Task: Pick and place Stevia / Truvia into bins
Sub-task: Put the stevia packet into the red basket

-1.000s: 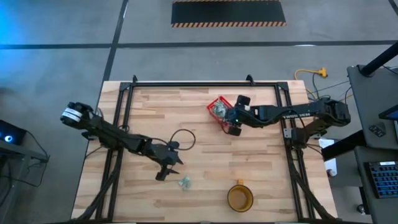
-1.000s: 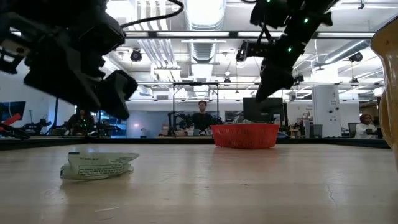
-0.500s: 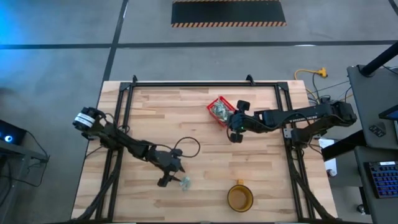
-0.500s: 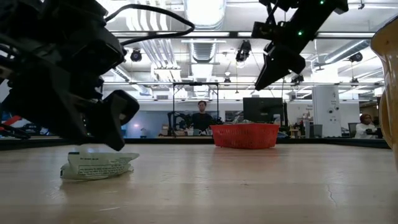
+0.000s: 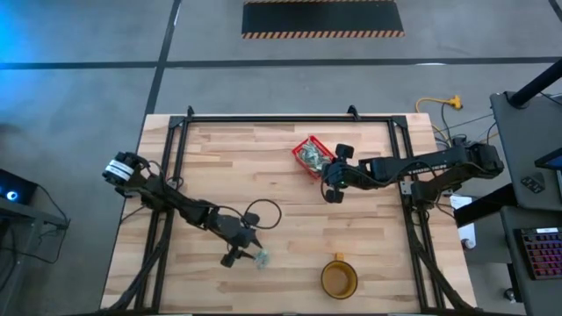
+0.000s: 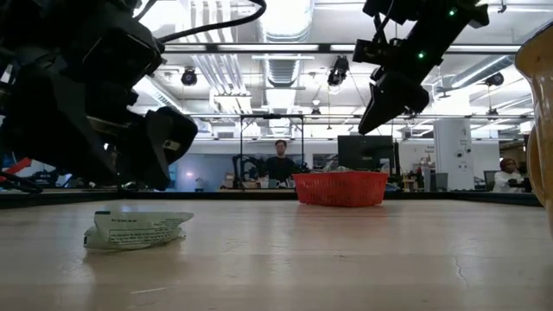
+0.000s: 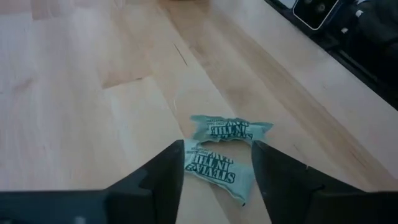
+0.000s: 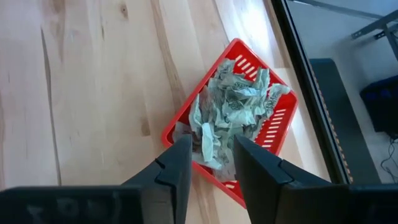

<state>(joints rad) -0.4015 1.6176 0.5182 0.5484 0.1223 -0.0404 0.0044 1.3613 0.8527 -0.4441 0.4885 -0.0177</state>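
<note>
High view – table [image 5: 219,158]: pale wood top in a black frame, filling the middle of the frame.
High view – left gripper [image 5: 243,255]: lower centre-left, at the end of the arm coming in from the left edge, just beside the loose sachets [image 5: 261,256].
High view – red basket [image 5: 309,155]: upper centre, tilted like a diamond, heaped with pale green and white sachets.
High view – right gripper [image 5: 331,183]: just right of and below the basket, on the arm reaching in from the right edge.
High view – amber cup [image 5: 338,279]: bottom centre-right, well apart from both grippers.
Low view – loose sachets: lying crumpled on the wood at lower left [image 6: 136,230]; the left gripper's dark bulk hangs above them at upper left, not touching.
Low view – red basket: centre of frame, far across the table [image 6: 340,187]; the right gripper hangs above it at upper right.
Low view – room: a person [image 6: 279,164] stands far behind, centre.
Left wrist view – fingers [image 7: 168,177]: spread apart, holding nothing; two green-printed sachets [image 7: 225,151] lie on the wood in the gap and just beyond it, lower centre.
Right wrist view – fingers [image 8: 177,171]: parted with a narrow gap, nothing pinched; the red basket [image 8: 281,121] with its heap of sachets [image 8: 233,115] sits centre, past the tips.
</note>
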